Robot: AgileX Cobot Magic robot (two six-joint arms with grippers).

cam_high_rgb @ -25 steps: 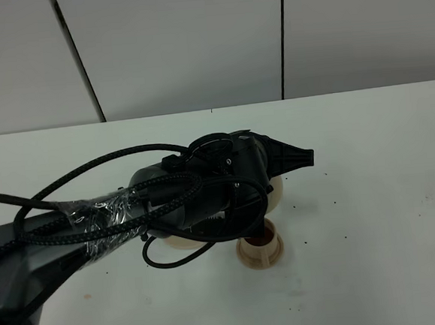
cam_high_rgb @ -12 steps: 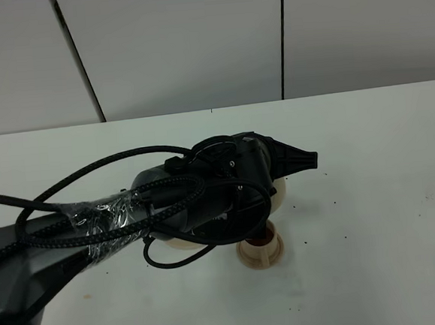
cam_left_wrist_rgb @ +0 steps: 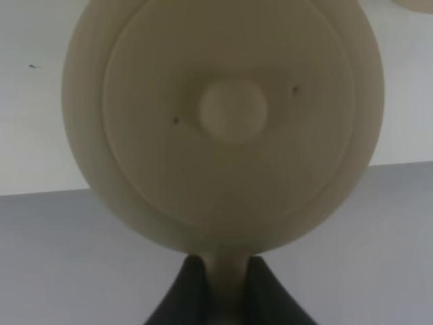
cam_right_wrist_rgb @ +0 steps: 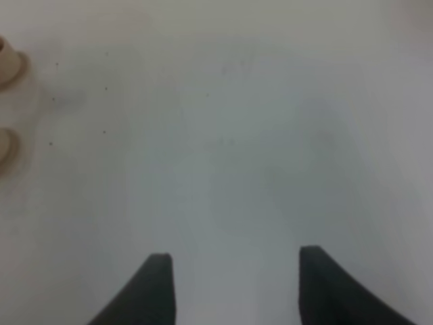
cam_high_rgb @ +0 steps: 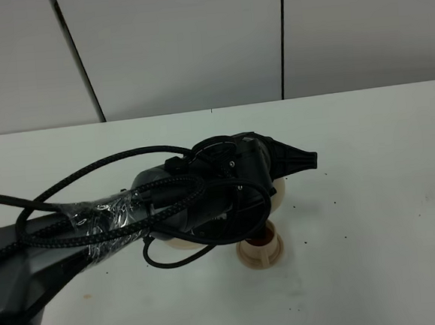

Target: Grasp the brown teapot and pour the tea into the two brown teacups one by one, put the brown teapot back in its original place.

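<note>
The brown teapot (cam_left_wrist_rgb: pixel 230 115) fills the left wrist view from above, lid knob in the middle. Its loop handle sits between the fingers of my left gripper (cam_left_wrist_rgb: pixel 229 298), which is shut on it. In the exterior high view the left arm and gripper (cam_high_rgb: pixel 235 191) cover most of the teapot (cam_high_rgb: pixel 279 191), which hangs just above a brown teacup (cam_high_rgb: pixel 260 250) with dark tea inside. The two brown teacups (cam_right_wrist_rgb: pixel 7 57) (cam_right_wrist_rgb: pixel 5 145) show at the edge of the right wrist view. My right gripper (cam_right_wrist_rgb: pixel 237 291) is open over bare table. A tan plate edge (cam_high_rgb: pixel 176 243) peeks out under the left arm.
The white table (cam_high_rgb: pixel 371 195) carries small dark specks around the cup. Grey wall panels (cam_high_rgb: pixel 193 44) stand behind the table's far edge. The left arm's cables (cam_high_rgb: pixel 93 210) loop over the left half of the table.
The left gripper with the teapot has barely shifted since a second ago, then held still. The right gripper's earlier state is not shown.
</note>
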